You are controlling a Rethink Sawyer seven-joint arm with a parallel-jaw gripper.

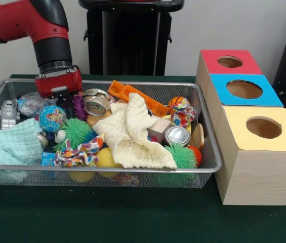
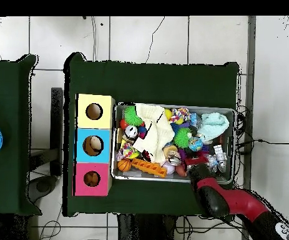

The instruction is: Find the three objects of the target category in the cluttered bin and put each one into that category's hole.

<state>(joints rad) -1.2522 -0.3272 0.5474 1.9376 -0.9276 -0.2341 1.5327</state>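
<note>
- Nearest the front camera, the dark green cloth tabletop [image 1: 132, 217] carries the wide silver wire-mesh bin [image 1: 211, 157], heaped with clutter: a cream ribbed cloth [image 1: 132, 134], green spiky rubber balls [image 1: 76, 130], a mint knitted cloth [image 1: 11, 144], a small blue globe ball [image 1: 51, 118] and metal tins [image 1: 177, 135].
- No orange striped tiger toy shows plainly in either view. From overhead, a round silver metal tin lies at the bin's end beside the boxes; it may be one of the targets, though that is a judgement.
- The tool [image 1: 63, 98] hangs on the red and black arm [image 1: 46, 30] over the bin's far corner, at the end away from the boxes. Its tips sink among the clutter, so I cannot tell how far apart they stand or whether they hold anything.
- The coming move turns on this: that tin lies about half the bin's length from the tool, towards the boxes.
- Farthest back among the boxes, the round hole of the red-panelled pale wooden box [image 1: 230, 62] stands beyond the blue and yellow ones.
</note>
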